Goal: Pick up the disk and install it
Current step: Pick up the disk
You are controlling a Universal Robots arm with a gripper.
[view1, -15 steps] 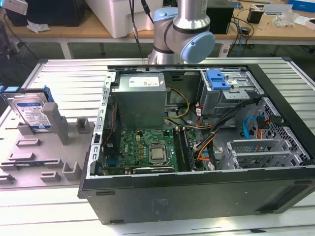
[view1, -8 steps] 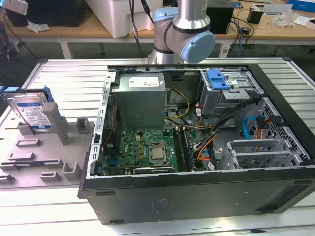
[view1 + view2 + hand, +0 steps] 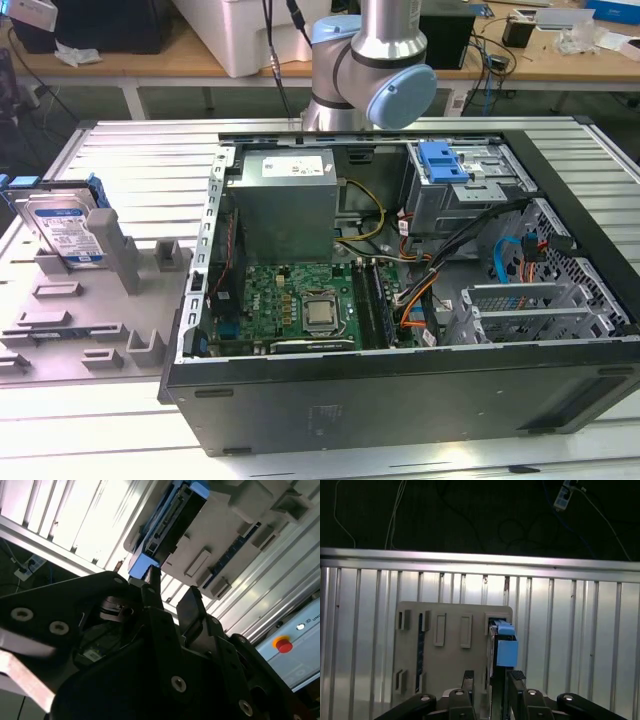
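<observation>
The disk (image 3: 62, 226), silver with a white-and-blue label and blue rails, stands on edge in the grey fixture tray (image 3: 90, 330) at the exterior view's left. In both wrist views it appears edge-on as a blue strip (image 3: 503, 645) (image 3: 167, 527) at one end of the tray (image 3: 447, 655) (image 3: 235, 535). My gripper (image 3: 492, 677) (image 3: 170, 592) hovers near the disk, partly open and holding nothing. In the first wrist view one black finger (image 3: 516, 675) lines up with the disk's blue end and the other finger (image 3: 468, 677) is over the tray.
An open computer case (image 3: 400, 400) fills the middle and the exterior view's right, with a motherboard (image 3: 300, 305), cables and a metal drive cage topped by a blue bracket (image 3: 443, 160). All of it rests on a slatted aluminium table (image 3: 130, 150). The arm's joints (image 3: 375, 70) stand behind the case. A red button (image 3: 283, 644) sits beside the table.
</observation>
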